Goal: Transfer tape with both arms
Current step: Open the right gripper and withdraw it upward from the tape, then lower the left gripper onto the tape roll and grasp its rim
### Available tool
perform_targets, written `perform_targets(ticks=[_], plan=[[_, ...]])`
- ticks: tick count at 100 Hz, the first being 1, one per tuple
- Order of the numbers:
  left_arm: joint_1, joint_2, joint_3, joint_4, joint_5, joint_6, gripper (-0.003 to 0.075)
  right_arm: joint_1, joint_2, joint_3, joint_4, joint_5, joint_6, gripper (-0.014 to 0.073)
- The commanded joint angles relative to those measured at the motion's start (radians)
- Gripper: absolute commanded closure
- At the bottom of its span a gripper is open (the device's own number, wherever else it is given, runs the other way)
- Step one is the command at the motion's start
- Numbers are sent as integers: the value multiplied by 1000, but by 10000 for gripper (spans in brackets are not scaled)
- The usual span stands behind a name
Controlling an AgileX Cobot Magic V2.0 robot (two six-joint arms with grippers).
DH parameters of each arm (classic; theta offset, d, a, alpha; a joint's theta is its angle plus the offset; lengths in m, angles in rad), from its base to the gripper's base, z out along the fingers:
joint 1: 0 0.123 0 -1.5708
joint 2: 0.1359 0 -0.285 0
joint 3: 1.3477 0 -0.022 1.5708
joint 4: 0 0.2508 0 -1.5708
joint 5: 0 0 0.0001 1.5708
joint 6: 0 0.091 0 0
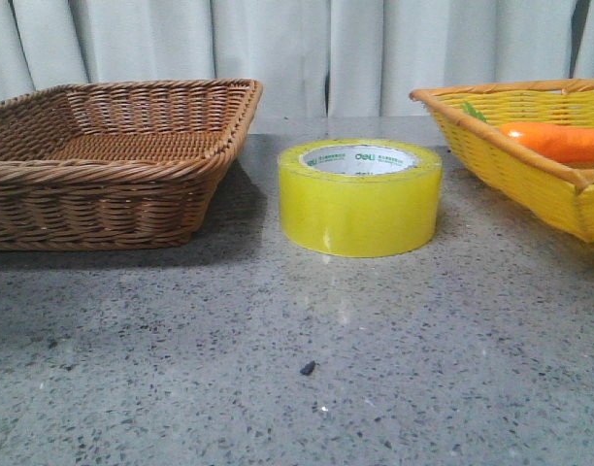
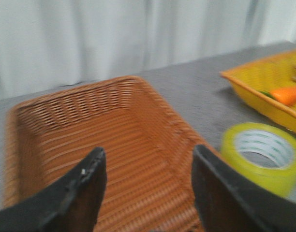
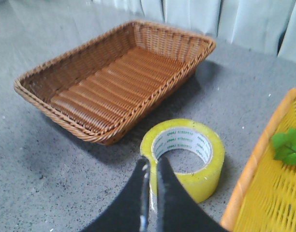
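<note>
Neither claw shows from the front; all I see there is the tape point(image 1: 360, 197) lying flat on the speckled stone table point(image 1: 297, 369), standing between the brown wicker basket point(image 1: 113, 160) on the left and the yellow basket point(image 1: 530, 155) on the right, touching neither. An orange carrot point(image 1: 559, 142) lies in the yellow one.

Looking along the left wrist, the left gripper point(image 2: 148, 186) has its dark fingers point(image 2: 85, 193) spread wide, holding nothing, hanging over the brown basket's floor. The tape sits off to one side, just beyond that basket's rim.

Looking along the right wrist, the right gripper point(image 3: 152, 174) has its fingers pressed together, empty, tips poised above the near rim of the roll, close by its white "deli" core.

I'd say the job is at its start: the approach for the first pickup. Next, the right claw would need to spread, then drop with one finger inside the core and one outside the wall before pinching.
</note>
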Motion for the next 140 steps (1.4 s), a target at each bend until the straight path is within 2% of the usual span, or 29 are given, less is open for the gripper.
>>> perform_targets(ticks=[1,10,19,42,53,73,94,126,133,140], plan=[[-91,82,-83,1,-126,29,292,0,-89,29,-13,-134,7,666],[-160,178,-144,1,-146,29,237,0,-152,63,-13,-128,7,659],[-212,281,-212,1,-117,29,225,0,-198,74,-13,-109,7,657],[-311,545,-447,1,85,40,227,0,-246,74,-13,-104,9,657],[-356,668,-569,3,182,108,227,0,-246,74,-13,-104,9,657],[-389,845,-741,3,310,144,227,0,-246,74,-11,-102,9,657],[-389,965,-795,15,314,149,227,0,-246,74,4,-102,9,657],[-387,1040,-795,30,315,149,232,0,-246,74,6,-102,9,657],[-387,1045,-795,30,315,151,262,0,-246,74,6,-102,9,657],[-387,1046,-795,30,315,151,325,0,-246,74,6,-102,9,657]])
